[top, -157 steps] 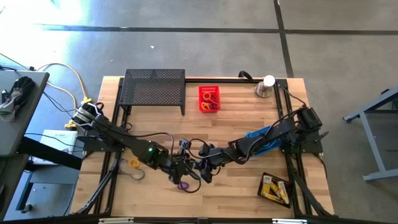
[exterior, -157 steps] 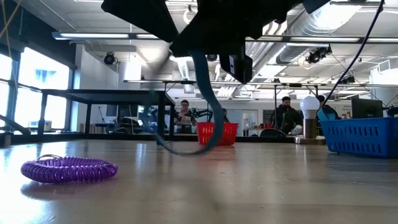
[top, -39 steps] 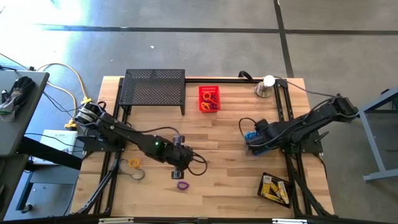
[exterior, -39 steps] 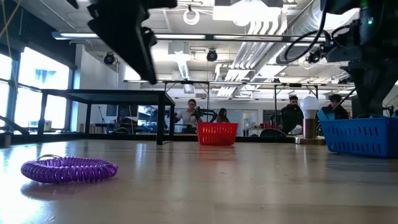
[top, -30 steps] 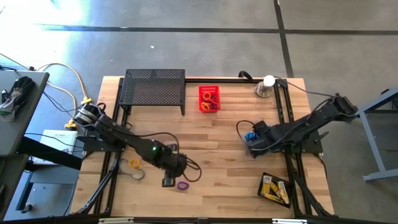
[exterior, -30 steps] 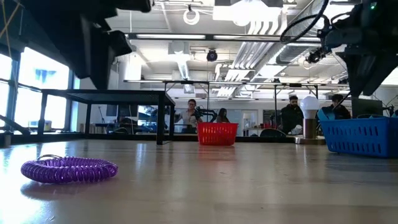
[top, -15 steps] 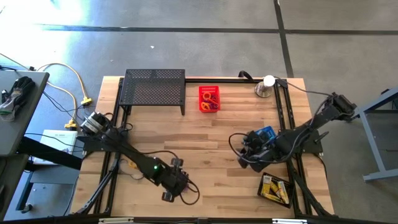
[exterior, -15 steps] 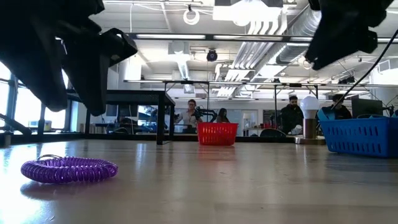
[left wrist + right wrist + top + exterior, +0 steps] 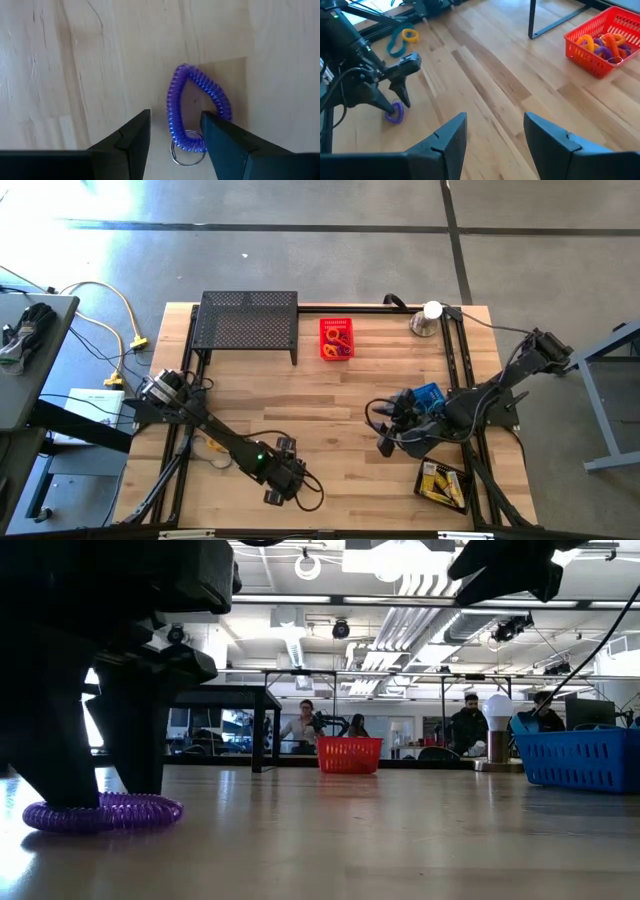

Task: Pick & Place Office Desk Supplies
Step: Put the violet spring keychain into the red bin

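A purple coil loop (image 9: 198,105) with a small metal ring (image 9: 187,151) lies flat on the wood table near its front edge. My left gripper (image 9: 175,116) stands open right over it and points steeply down. One finger (image 9: 131,136) is beside the coil's ring end and the other (image 9: 226,141) is past it. In the low view the coil (image 9: 105,812) shows at the feet of the dark fingers. My right gripper (image 9: 385,445) hangs open above the table beside a blue basket (image 9: 426,397), with nothing between its fingers. My left gripper comes at the coil's ring end (image 9: 186,142) from above, with that end between its open fingers. Whether a finger touches the coil, I cannot tell. The coil lies flat on the table.
A red basket (image 9: 337,338) of coloured loops, a black mesh shelf (image 9: 248,323) and a silver dome with a white ball (image 9: 428,318) stand at the far edge. A yellow loop (image 9: 411,35) and a teal band (image 9: 395,46) lie at the left. A black tray (image 9: 441,481) holds yellow boxes.
My left gripper has gone toward the table's near edge and down, until it stands over the purple coil, still open. My right gripper has swung up and to the right, toward the blue basket. It has tipped up from pointing down to a shallow slant, and has opened.
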Robot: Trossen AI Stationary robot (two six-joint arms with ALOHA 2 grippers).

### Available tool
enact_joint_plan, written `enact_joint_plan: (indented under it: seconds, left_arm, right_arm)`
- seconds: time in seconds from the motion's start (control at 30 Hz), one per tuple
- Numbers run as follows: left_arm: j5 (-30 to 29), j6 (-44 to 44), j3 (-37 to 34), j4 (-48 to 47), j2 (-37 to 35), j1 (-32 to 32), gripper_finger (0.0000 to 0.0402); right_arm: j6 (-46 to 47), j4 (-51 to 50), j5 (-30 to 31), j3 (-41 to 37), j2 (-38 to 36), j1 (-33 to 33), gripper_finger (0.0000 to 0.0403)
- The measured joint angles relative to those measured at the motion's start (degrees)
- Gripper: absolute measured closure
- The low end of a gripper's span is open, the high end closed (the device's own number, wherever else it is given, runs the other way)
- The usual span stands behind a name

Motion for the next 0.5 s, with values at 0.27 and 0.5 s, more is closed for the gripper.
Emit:
enact_joint_plan:
  seconds: [0.27,0.5]
  left_arm:
    - [0.61,-2.63,0.03,-0.17,0.20,-0.07,0.0305]
    - [-0.04,-3.86,0.04,-0.40,0.17,-0.09,0.0392]
  right_arm:
    - [-0.04,0.15,0.03,-0.04,0.00,-0.33,0.0219]
    - [0.26,0.99,-1.47,-0.09,0.02,-0.50,0.0219]
